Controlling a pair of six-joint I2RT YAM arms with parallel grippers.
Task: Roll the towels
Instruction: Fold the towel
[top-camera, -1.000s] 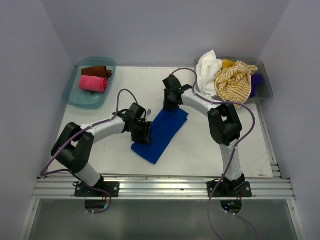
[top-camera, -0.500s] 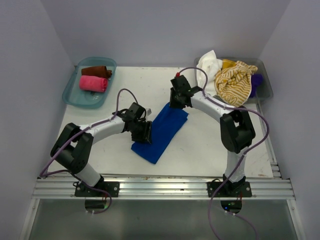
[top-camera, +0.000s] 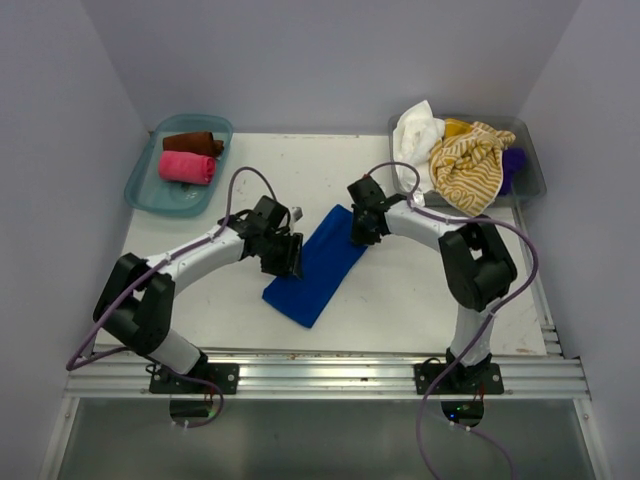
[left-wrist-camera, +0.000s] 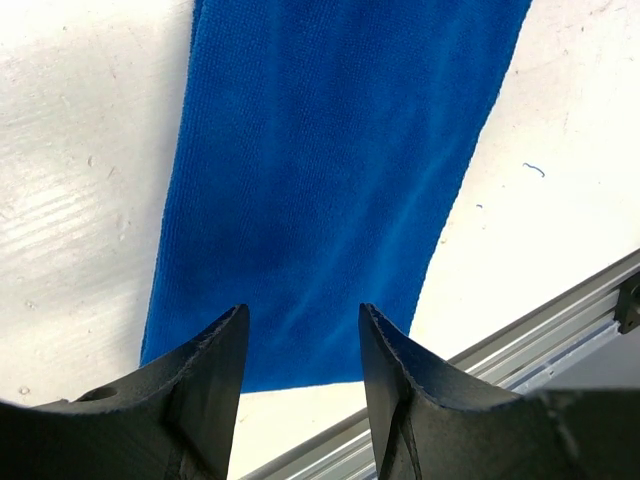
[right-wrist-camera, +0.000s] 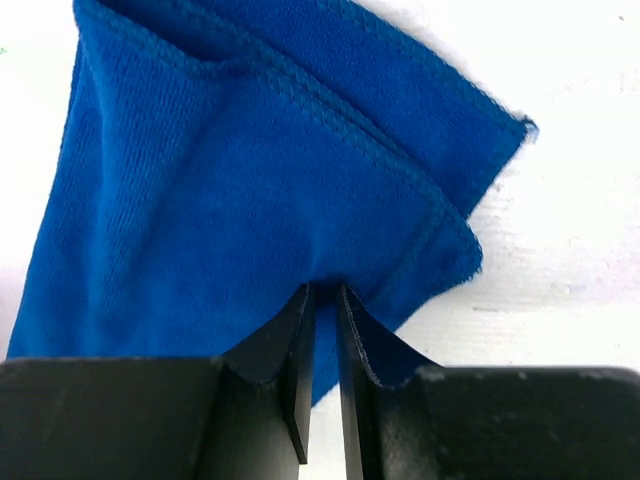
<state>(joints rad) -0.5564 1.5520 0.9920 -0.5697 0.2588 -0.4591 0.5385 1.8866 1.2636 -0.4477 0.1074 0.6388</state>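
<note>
A royal blue towel (top-camera: 315, 272) lies folded in a long strip on the white table (top-camera: 420, 290), running from the middle toward the near edge. My left gripper (top-camera: 291, 260) is open and hovers over the strip's left side; in the left wrist view its jaws (left-wrist-camera: 303, 322) stand apart above the blue towel (left-wrist-camera: 330, 180). My right gripper (top-camera: 363, 236) is at the strip's far right corner. In the right wrist view it (right-wrist-camera: 325, 292) is shut on a pinch of the blue towel (right-wrist-camera: 250, 180) near the folded hem.
A teal tray (top-camera: 145, 185) at the back left holds a rolled brown towel (top-camera: 192, 143) and a rolled pink towel (top-camera: 186, 167). A grey bin (top-camera: 530, 172) at the back right holds loose white (top-camera: 415, 132), yellow-striped (top-camera: 468, 165) and purple (top-camera: 512, 162) towels. An aluminium rail (top-camera: 330, 375) runs along the near edge.
My right gripper has moved nearer and to the right, from beyond the towel's far end onto its far right corner, and has closed on it. My left gripper has shifted slightly away.
</note>
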